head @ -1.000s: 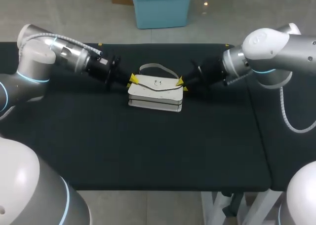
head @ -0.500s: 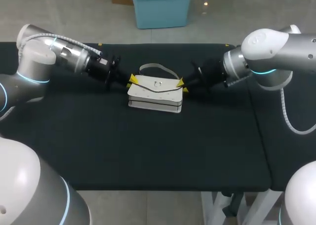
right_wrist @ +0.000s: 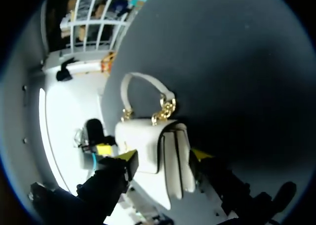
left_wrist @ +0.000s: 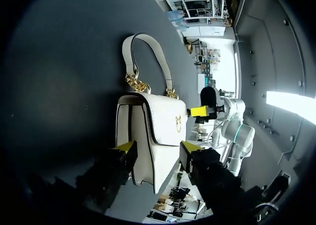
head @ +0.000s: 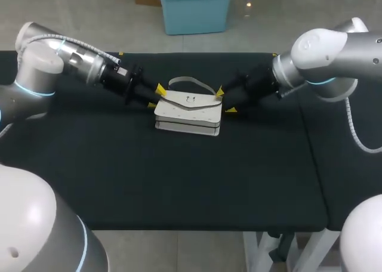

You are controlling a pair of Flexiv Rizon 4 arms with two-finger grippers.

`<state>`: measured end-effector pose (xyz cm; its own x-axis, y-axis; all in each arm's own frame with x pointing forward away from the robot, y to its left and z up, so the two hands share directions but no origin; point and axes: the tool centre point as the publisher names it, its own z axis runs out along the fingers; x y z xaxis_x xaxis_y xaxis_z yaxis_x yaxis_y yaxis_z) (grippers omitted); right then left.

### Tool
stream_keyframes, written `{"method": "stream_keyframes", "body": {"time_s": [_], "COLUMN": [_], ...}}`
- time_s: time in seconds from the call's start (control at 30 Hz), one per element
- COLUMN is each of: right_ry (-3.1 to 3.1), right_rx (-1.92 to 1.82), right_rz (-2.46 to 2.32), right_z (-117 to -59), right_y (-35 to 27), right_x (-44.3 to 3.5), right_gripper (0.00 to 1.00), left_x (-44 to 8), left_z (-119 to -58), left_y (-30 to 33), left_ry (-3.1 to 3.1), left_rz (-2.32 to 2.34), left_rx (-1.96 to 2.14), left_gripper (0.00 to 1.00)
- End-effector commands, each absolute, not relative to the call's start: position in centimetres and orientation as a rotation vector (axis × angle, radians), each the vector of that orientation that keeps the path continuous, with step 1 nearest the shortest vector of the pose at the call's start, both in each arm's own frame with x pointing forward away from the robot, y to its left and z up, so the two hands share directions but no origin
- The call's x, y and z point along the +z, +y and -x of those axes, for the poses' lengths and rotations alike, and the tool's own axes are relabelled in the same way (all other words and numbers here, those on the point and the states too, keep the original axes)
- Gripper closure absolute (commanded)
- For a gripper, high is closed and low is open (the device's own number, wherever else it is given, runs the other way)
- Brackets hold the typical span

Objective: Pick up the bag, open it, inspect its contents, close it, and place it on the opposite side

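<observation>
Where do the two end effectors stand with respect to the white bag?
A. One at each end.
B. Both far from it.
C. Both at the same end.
A: the left end effector is at one end of the bag, the right end effector at the other.

Lab, seemingly — robot arms.

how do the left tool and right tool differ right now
The left tool sits at the left end of the white bag, the right tool at its right end. The right tool's yellow tips look spread slightly wider than the left tool's. Both are open and straddle an end of the bag; contact is unclear.
</observation>
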<state>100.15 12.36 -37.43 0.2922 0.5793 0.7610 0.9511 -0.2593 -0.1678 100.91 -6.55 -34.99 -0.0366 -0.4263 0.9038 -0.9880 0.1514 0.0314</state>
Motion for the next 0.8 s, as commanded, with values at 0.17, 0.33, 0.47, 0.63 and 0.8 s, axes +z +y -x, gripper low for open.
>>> {"method": "stream_keyframes", "body": {"time_s": [0.17, 0.33, 0.47, 0.63, 0.8], "right_ry": [-1.504, -1.570, -1.607, -1.659, -1.739], "right_rx": [-0.693, -0.656, -0.604, -0.544, -0.478], "right_rz": [2.073, 2.098, 2.125, 2.151, 2.187], "right_z": [-99.8, -100.3, -100.7, -101.3, -101.9], "right_y": [9.8, 8.0, 6.9, 5.7, 4.2], "right_x": [-36.7, -36.5, -36.5, -36.7, -36.9], "right_gripper": [0.00, 0.00, 0.00, 0.00, 0.00], "left_x": [-34.3, -34.5, -34.9, -35.5, -35.7], "left_z": [-98.4, -98.2, -98.3, -98.4, -98.5], "left_y": [-6.8, -6.8, -7.0, -7.0, -6.6], "left_ry": [-1.609, -1.610, -1.612, -1.598, -1.602], "left_rz": [-1.425, -1.441, -1.459, -1.473, -1.495], "left_rx": [0.871, 0.861, 0.838, 0.818, 0.804], "left_gripper": [0.36, 0.64, 0.62, 1.00, 1.00]}}
